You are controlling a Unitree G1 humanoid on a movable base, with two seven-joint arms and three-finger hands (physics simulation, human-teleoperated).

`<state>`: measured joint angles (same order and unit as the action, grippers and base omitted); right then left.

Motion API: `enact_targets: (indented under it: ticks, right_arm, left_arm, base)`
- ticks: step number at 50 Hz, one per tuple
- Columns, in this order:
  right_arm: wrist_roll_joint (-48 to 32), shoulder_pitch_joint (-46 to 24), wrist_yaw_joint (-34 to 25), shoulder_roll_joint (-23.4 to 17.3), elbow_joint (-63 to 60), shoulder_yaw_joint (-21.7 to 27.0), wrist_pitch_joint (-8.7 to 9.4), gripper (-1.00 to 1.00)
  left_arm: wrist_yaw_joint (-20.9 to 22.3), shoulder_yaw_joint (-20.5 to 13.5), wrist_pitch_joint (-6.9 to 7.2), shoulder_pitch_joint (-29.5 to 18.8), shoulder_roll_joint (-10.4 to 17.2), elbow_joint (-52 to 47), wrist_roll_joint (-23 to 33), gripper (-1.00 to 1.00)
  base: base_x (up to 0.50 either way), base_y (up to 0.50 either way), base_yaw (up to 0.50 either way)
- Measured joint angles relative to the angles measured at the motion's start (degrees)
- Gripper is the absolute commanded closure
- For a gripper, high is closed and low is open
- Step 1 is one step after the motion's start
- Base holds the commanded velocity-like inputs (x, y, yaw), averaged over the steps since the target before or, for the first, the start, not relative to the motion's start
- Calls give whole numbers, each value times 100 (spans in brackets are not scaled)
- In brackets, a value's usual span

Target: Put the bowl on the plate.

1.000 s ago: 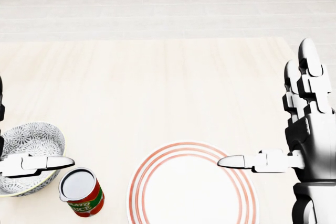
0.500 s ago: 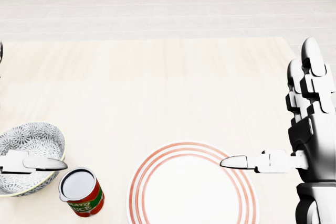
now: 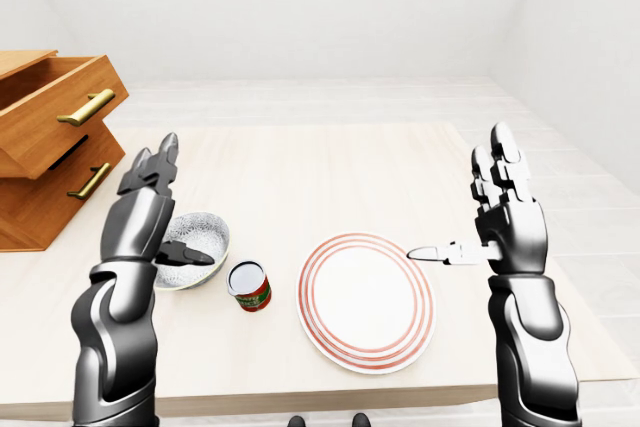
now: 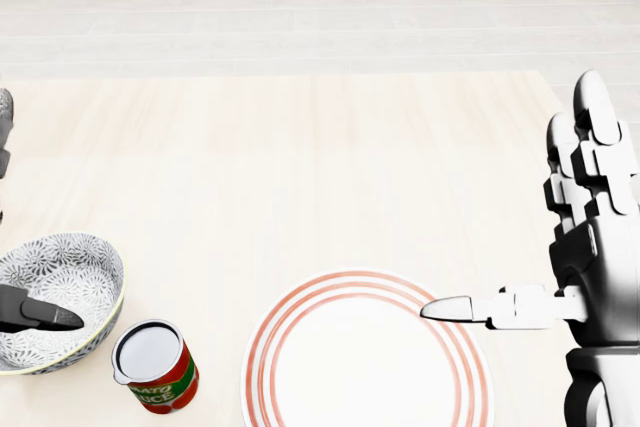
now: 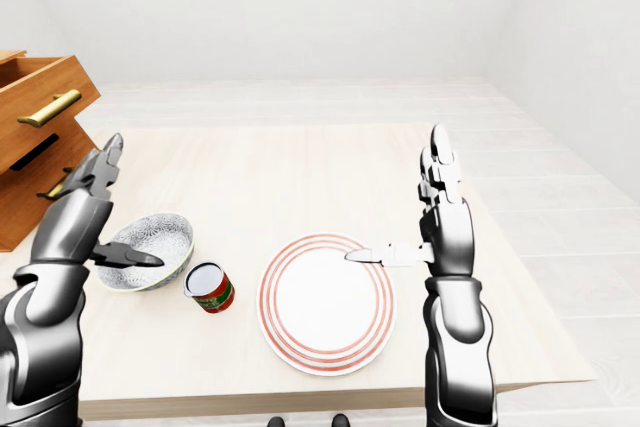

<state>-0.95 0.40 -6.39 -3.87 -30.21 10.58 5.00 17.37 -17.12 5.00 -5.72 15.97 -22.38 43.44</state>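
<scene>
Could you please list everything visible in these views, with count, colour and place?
bowl: one, white with grey pattern, left on the table
can: one, red and green label, between bowl and plate
plate: one, white with red rings, table's near edge, centre
table: one, pale wood
drawer unit: one, brown wood with brass handles, left-eye view's far left, top drawer open
left hand: open, over the bowl
right hand: open, raised right of the plate
</scene>
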Motion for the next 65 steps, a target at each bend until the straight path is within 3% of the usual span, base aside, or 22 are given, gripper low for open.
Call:
enact_targets:
  ticks: [10, 23, 42, 54, 65]
  right_arm:
    - [24, 48, -28, 5, -3, 37, 0, -100]
    - [57, 23, -26, -2, 106, 76, 0, -100]
    - [53, -47, 35, -22, 217, 61, 0, -100]
    - [45, -54, 53, -35, 163, 65, 0, -100]
    - [45, -59, 43, -46, 166, 82, 0, -100]
  left_arm:
    - [-133, 229, 0, -124, 54, 632, 929, -100]
    - [25, 382, 0, -123, 21, 1127, 1548, -100]
    - [567, 221, 0, 145, -50, 720, 1797, -100]
    - [531, 213, -28, 354, -178, 769, 1982, -100]
    - [223, 330, -110, 374, -244, 1219, 2139, -100]
  base:
    - [0, 0, 0]
    - [0, 0, 0]
    - [0, 0, 0]
    - [0, 0, 0]
    - [0, 0, 0]
